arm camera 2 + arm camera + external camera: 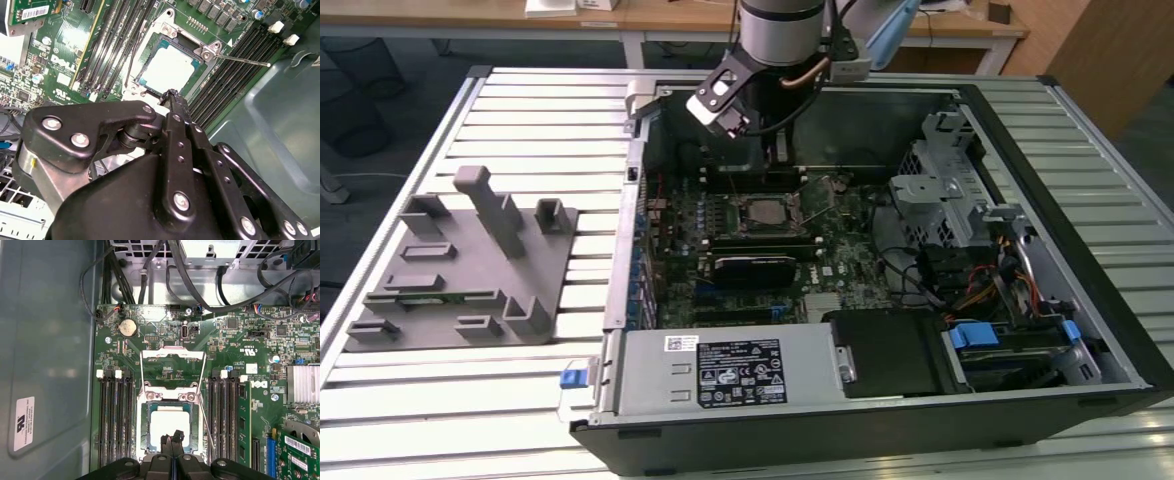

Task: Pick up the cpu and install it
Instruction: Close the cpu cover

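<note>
The cpu [169,423], a pale silvery square, lies flat inside the motherboard's socket [170,427], also seen in the second wrist view as the cpu [169,67]. The socket's metal load frame [173,356] stands flipped open, and its thin lever [206,426] is swung out beside it. My gripper [172,438] hangs just above the cpu's near edge with its two black fingers pressed together and nothing between them; its tips [173,95] hover over the socket rim. In the exterior view the arm [781,40] reaches down into the open case above the socket [765,213].
Black memory slots [114,415] flank the socket on both sides. A grey slotted holder block [460,265] sits on the table at the exterior view's left. Inside the case are a metal drive cage [941,190], cables and a silver power supply [720,370]. The case wall [50,350] is close by.
</note>
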Tool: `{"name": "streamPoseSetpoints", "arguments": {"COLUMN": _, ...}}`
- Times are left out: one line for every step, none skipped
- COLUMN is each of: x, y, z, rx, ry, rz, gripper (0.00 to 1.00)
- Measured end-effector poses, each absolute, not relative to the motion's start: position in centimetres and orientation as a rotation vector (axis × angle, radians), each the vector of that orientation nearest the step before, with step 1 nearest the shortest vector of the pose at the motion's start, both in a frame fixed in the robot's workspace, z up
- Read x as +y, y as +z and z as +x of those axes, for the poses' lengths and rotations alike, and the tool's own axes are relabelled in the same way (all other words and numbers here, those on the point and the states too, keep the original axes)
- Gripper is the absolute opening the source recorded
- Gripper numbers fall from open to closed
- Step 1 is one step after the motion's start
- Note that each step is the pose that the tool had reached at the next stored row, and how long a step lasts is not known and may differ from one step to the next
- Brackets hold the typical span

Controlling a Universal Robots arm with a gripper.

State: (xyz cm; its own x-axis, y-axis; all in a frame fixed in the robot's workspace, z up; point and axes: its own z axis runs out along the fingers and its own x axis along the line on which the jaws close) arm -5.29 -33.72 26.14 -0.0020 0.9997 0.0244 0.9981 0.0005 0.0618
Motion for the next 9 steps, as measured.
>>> {"name": "streamPoseSetpoints", "arguments": {"x": -33.72, "y": 26.2, "z": -5.29, "rx": 2.203, "ry": 0.095, "rz": 2.2, "gripper": 0.11}}
{"name": "streamPoseSetpoints", "arguments": {"x": -33.72, "y": 26.28, "z": -5.29, "rx": 2.203, "ry": 0.095, "rz": 2.2, "gripper": 0.11}}
{"name": "streamPoseSetpoints", "arguments": {"x": -33.72, "y": 26.38, "z": -5.29, "rx": 2.203, "ry": 0.095, "rz": 2.2, "gripper": 0.11}}
{"name": "streamPoseSetpoints", "arguments": {"x": -33.72, "y": 26.48, "z": -5.29, "rx": 2.203, "ry": 0.096, "rz": 2.2, "gripper": 0.11}}
{"name": "streamPoseSetpoints", "arguments": {"x": -33.72, "y": 26.58, "z": -5.29, "rx": 2.203, "ry": 0.095, "rz": 2.2, "gripper": 0.11}}
{"name": "streamPoseSetpoints", "arguments": {"x": -33.72, "y": 26.69, "z": -5.29, "rx": 2.203, "ry": 0.096, "rz": 2.2, "gripper": 0.11}}
{"name": "streamPoseSetpoints", "arguments": {"x": -33.72, "y": 26.79, "z": -5.29, "rx": 2.203, "ry": 0.095, "rz": 2.2, "gripper": 0.11}}
{"name": "streamPoseSetpoints", "arguments": {"x": -33.72, "y": 26.9, "z": -5.29, "rx": 2.203, "ry": 0.095, "rz": 2.2, "gripper": 0.11}}
{"name": "streamPoseSetpoints", "arguments": {"x": -33.72, "y": 27.01, "z": -5.29, "rx": 2.203, "ry": 0.095, "rz": 2.2, "gripper": 0.11}}
